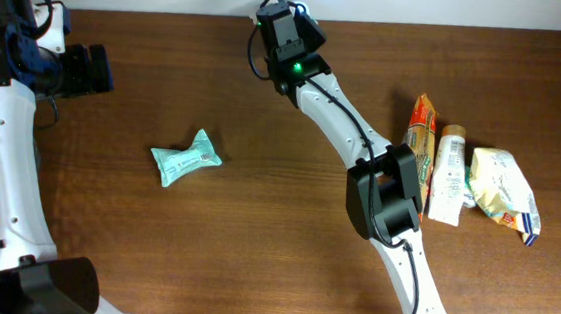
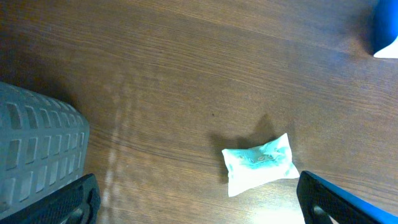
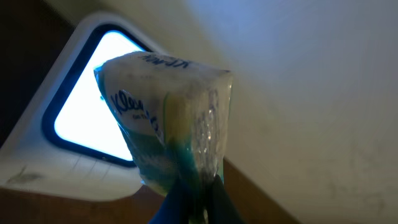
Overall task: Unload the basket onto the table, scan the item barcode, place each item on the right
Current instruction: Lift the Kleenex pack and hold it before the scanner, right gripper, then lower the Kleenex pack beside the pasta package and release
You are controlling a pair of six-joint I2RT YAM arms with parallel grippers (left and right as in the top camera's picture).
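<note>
My right gripper (image 3: 199, 190) is shut on the lower end of a Kleenex tissue pack (image 3: 165, 118), a clear-wrapped white and teal item. It holds the pack up in front of the scanner's lit window (image 3: 87, 118), which sits in a white frame. Overhead, the right gripper (image 1: 277, 14) is stretched to the table's far edge and the pack is hidden under it. My left gripper (image 2: 199, 208) is open and holds nothing, hovering above the wood. A teal and white packet (image 2: 258, 163) lies just beyond its fingers, also seen overhead as a teal packet (image 1: 186, 157).
An orange packet (image 1: 421, 128), a white tube (image 1: 448, 173) and a yellow-white bag (image 1: 502, 189) lie together at the right. A grey slotted basket (image 2: 37, 149) stands left of the left gripper (image 1: 89, 67). The right arm's forearm (image 1: 348, 122) crosses the table's middle.
</note>
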